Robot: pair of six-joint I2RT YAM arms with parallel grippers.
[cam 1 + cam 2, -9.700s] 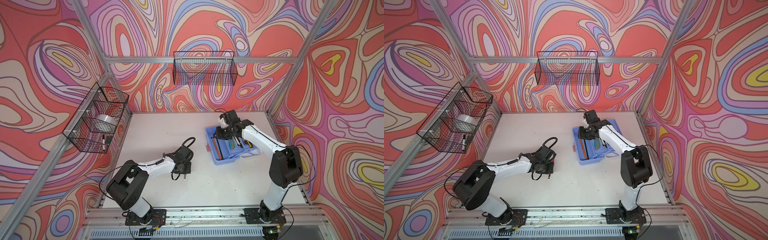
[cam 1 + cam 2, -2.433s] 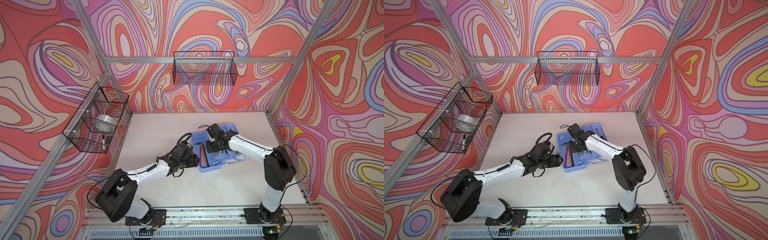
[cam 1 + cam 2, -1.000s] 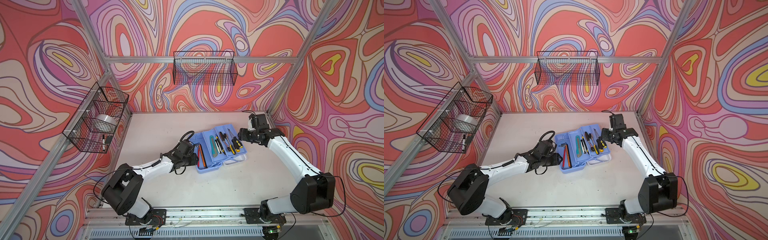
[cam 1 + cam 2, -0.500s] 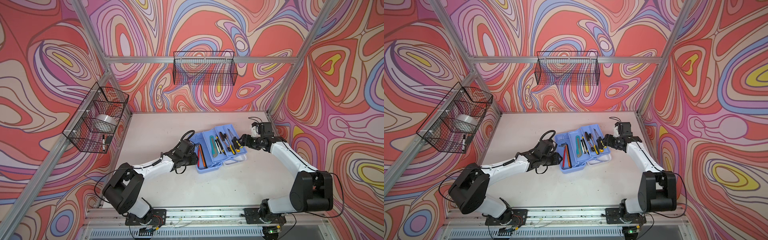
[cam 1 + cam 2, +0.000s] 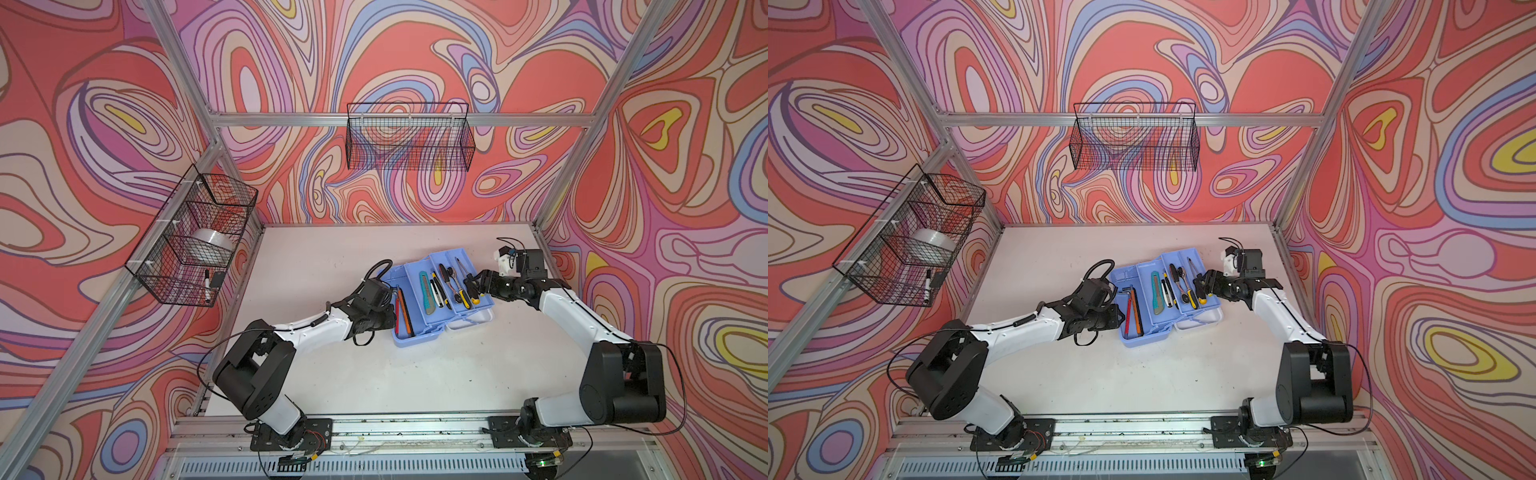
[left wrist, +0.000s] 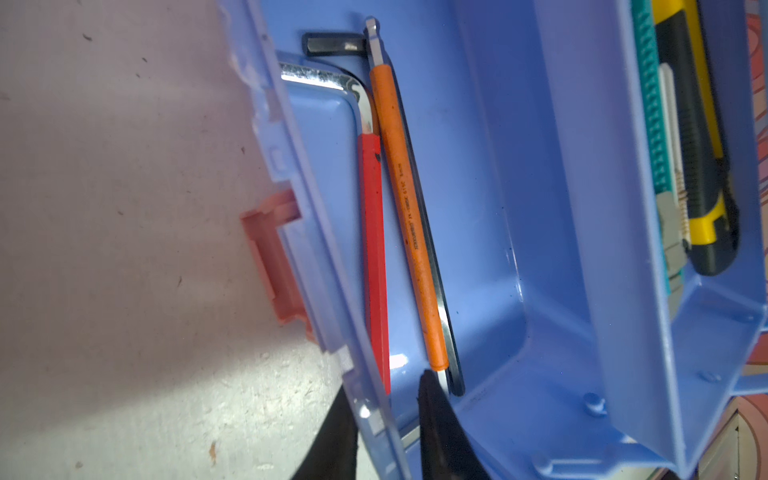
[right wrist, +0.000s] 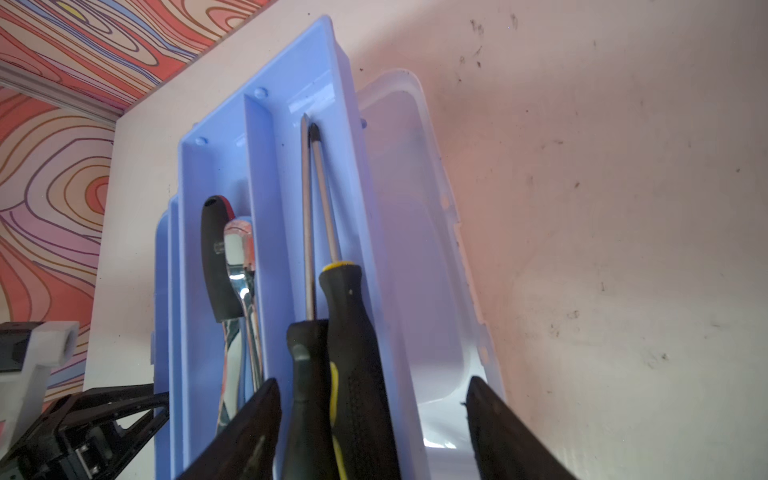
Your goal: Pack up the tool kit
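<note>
Sitting mid bench (image 5: 374,374): open toolbox (image 5: 415,337), tools trayed; left fingers (image 6: 436,424) narrowing astride its left wall, grip unconfirmed; right fingers (image 7: 498,424), newly returned, spread wide around right-tray screwdrivers (image 7: 353,332), holding nothing. Closing up seems next.

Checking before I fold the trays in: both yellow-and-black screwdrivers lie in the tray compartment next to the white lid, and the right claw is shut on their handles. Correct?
Not quite: the right claw is open. The right wrist view shows its fingers wide apart, the handles between them unclamped. The screwdrivers do lie in the tray compartment next to the white lid.
</note>
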